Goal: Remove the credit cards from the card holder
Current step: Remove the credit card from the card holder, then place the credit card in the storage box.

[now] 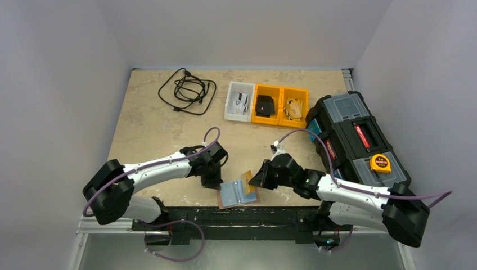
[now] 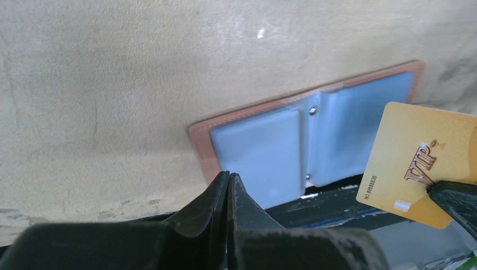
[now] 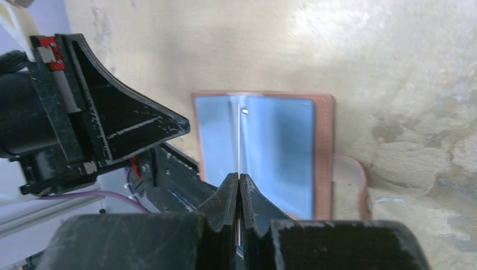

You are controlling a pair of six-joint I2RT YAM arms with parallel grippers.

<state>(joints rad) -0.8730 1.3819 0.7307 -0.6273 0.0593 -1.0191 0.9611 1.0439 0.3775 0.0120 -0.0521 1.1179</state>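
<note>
Pockets of pale blue line the reddish-brown leather-like card holder (image 1: 236, 196), which lies spread open at the near edge of the beige desk (image 1: 146, 129). The right hand (image 3: 239, 180) is clamped on a gold plastic VIP card (image 2: 419, 163) at the holder's right side. The left hand (image 2: 228, 180) is closed on nothing, with its tips at the holder's left panel. At the far edge, a white plastic bin (image 1: 236, 117) and two yellow plastic bins (image 1: 264, 120) hold small items. A black plastic toolbox (image 1: 343, 112) carries a yellow tape measure (image 1: 381, 163), and a black coiled cable (image 1: 188, 84) lies far left.

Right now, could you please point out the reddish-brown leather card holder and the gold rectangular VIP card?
reddish-brown leather card holder (image 2: 201, 147), left wrist view, on its brown left border.
gold rectangular VIP card (image 2: 413, 147), left wrist view, on its printed face.
</note>
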